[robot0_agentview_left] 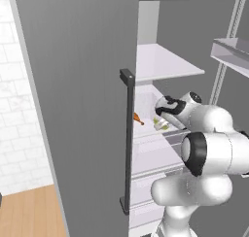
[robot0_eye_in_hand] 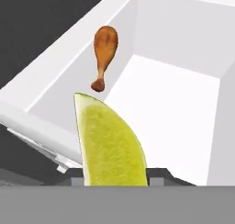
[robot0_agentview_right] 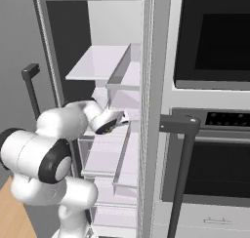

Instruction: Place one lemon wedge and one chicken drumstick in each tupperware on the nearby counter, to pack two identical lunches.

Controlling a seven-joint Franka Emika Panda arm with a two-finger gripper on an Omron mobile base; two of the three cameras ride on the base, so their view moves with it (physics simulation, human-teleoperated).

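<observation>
Hand view: gripper [robot0_eye_in_hand: 117, 181] clamps lemon wedge [robot0_eye_in_hand: 111, 145]; arm reaches into fridge [robot0_agentview_left: 165, 66].

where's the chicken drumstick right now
The chicken drumstick lies in the white fridge compartment against its wall, just beyond the lemon wedge in the hand view; in the left base view it lies left of the gripper.

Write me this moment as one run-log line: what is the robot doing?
place: open fridge shelf | gripper: shut on lemon wedge | chicken drumstick: lying in white bin beyond | tupperware: not yet packed
</observation>
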